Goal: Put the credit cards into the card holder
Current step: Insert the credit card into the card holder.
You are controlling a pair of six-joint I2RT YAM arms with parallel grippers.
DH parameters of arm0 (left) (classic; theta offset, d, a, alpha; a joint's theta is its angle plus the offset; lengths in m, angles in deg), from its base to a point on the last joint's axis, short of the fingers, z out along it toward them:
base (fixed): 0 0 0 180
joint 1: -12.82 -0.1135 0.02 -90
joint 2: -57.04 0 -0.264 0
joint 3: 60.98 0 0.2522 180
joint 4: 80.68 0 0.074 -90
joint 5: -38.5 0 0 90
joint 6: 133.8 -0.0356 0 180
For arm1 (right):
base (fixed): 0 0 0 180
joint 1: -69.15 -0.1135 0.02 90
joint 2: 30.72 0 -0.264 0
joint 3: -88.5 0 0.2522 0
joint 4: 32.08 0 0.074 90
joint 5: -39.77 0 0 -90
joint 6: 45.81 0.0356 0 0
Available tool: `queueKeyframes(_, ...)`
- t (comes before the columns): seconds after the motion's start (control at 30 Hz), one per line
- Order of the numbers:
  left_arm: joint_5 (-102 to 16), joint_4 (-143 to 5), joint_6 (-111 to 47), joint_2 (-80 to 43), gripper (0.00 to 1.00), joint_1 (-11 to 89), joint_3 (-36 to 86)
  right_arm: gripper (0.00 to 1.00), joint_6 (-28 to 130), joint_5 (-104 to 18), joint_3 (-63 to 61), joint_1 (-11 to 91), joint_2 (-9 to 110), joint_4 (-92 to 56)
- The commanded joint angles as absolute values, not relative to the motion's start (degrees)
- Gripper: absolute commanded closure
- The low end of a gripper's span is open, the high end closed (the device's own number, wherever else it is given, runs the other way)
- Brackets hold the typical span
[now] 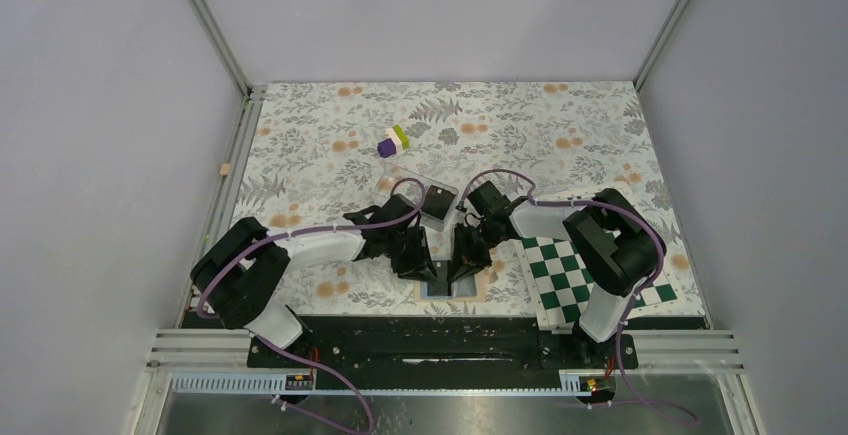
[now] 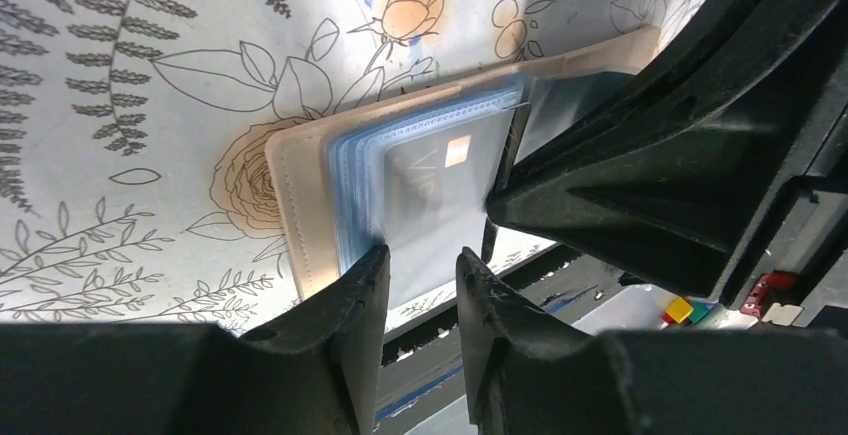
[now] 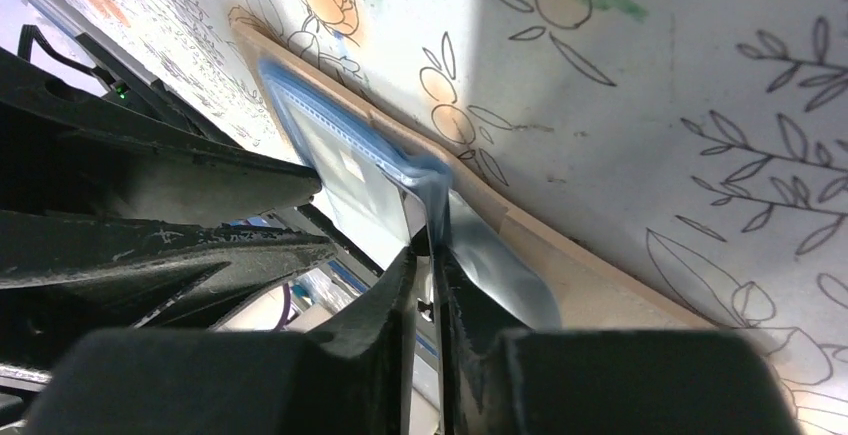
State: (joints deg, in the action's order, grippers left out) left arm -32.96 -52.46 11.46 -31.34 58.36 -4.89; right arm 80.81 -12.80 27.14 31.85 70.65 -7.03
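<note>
At the near edge of the flower-printed table cloth (image 1: 300, 155), between the two arm bases: one small square folding card holder (image 2: 300, 217), tan outside, light blue inside, lying open and flat with its stack of clear blue-edged sleeves facing up. Top sleeve: holds one thin dark rectangular credit card (image 2: 432, 190) with a pale square mark, seen through the plastic and lying inside the tan border. Left gripper (image 2: 422, 260), black, two fingers: tips over the near edge of the sleeve stack, fingers apart with a plain gap, nothing between them. Right gripper (image 3: 425, 255), black, two fingers: comes in from the opposite side, tips close to the left gripper's; fingers drawn almost together, only a thin slit between, and the edge of one translucent sleeve leaf rises off the card holder into that slit, pinched there. Farther back, just beyond both grippers: one clear plastic case (image 1: 418, 187) with a second black credit card (image 1: 437, 203) resting in it, well apart from the card holder. Far side of the cloth, left of centre: one small cluster of purple, green and white blocks (image 1: 394, 140). Right side, partly under the right arm: one flat green-and-white checkerboard (image 1: 560, 275), its corner near the card holder but not touching it.
</note>
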Motion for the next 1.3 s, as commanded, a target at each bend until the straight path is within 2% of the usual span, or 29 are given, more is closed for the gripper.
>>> queueKeyframes(0.0, -39.4, -47.8, 8.7, -32.2, 0.68, 58.5, -3.1, 0.89, 80.0, -13.0, 27.3, 31.3, 72.0, -6.7)
queueKeyframes(0.1, -41.1, -45.2, 7.8, -31.8, 0.67, 58.5, -2.4, 0.95, 79.8, -13.2, 27.2, 31.3, 72.2, -6.6)
queueKeyframes(0.53, -43.8, -42.0, 6.7, -31.5, 0.64, 58.7, -1.5, 0.96, 79.1, -13.3, 27.1, 31.2, 73.5, -6.0)
queueKeyframes(0.67, -41.2, -45.7, 7.2, -31.9, 0.72, 58.9, -2.2, 0.96, 79.0, -13.1, 26.8, 31.1, 73.6, -5.8)
queueKeyframes(0.73, -40.0, -48.2, 7.9, -31.2, 0.78, 59.2, -2.8, 0.96, 78.9, -13.1, 26.5, 31.0, 73.5, -5.3)
queueKeyframes(0.77, -39.6, -48.6, 8.0, -30.1, 0.87, 59.3, -2.6, 0.96, 78.8, -13.3, 26.4, 31.0, 73.2, -5.0)
queueKeyframes(0.9, -39.6, -47.9, 7.7, -29.9, 0.92, 59.4, -1.7, 0.96, 78.8, -13.2, 26.2, 30.9, 73.2, -5.0)
queueKeyframes(1.07, -39.6, -47.8, 7.7, -29.9, 0.91, 60.1, -1.0, 0.95, 78.7, -13.0, 26.1, 30.8, 73.4, -4.9)
queueKeyframes(1.27, -42.8, -42.8, 6.5, -29.6, 0.76, 60.9, 1.5, 0.95, 78.6, -13.0, 26.1, 30.8, 73.6, -4.8)
